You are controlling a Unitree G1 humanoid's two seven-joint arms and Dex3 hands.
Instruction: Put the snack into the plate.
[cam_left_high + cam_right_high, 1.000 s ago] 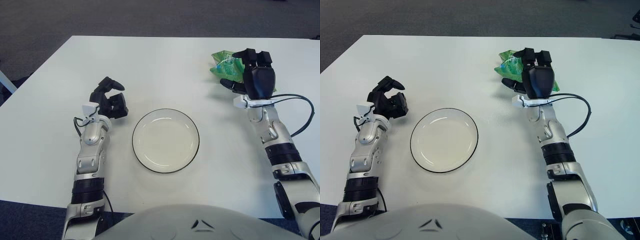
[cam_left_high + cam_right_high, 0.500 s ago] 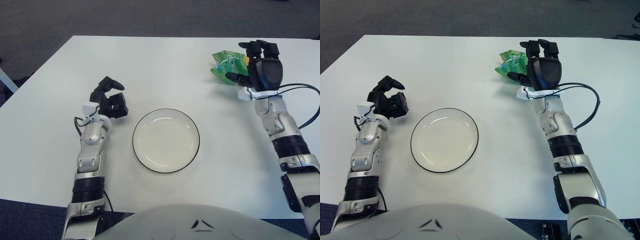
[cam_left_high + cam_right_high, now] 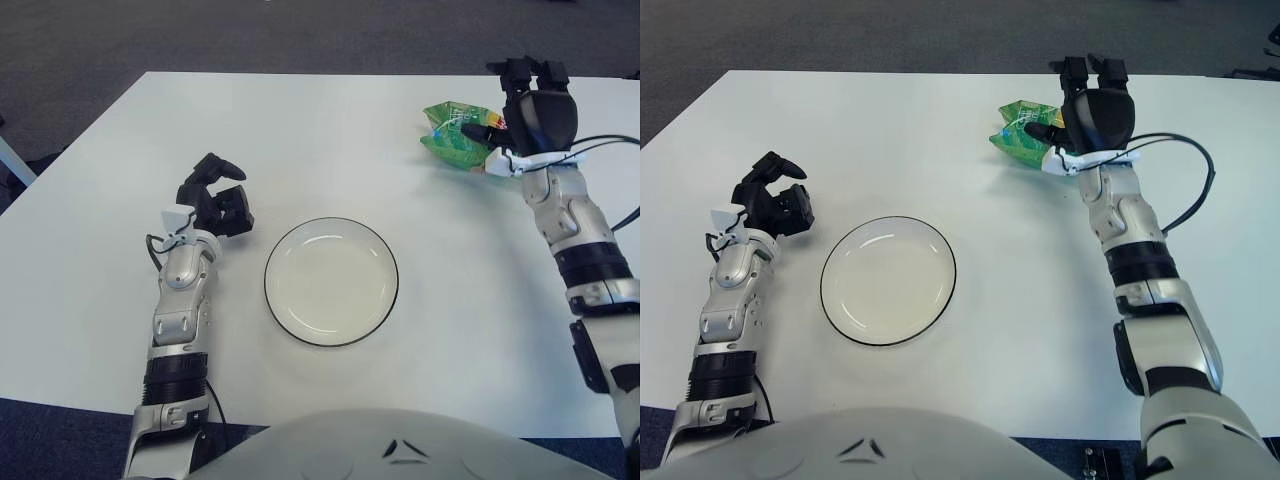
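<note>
Left hand (image 3: pixel 218 200): resting on white table (image 3: pixel 300 140), left of plate, fingers curled, holding nothing. Plate (image 3: pixel 331 281): round, white, dark rim, near table's front centre, nothing in it. Snack (image 3: pixel 455 135): green packet lying on table at far right, well apart from plate. Right hand (image 3: pixel 530 115): raised just right of snack, thumb hovering above packet; fingers not grasping packet.

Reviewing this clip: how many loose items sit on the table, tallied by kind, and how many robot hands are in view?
Snack packets: 1, the green snack packet
Plates: 1, the white plate
Robot hands: 2, the left hand and the right hand
Total: 4
</note>
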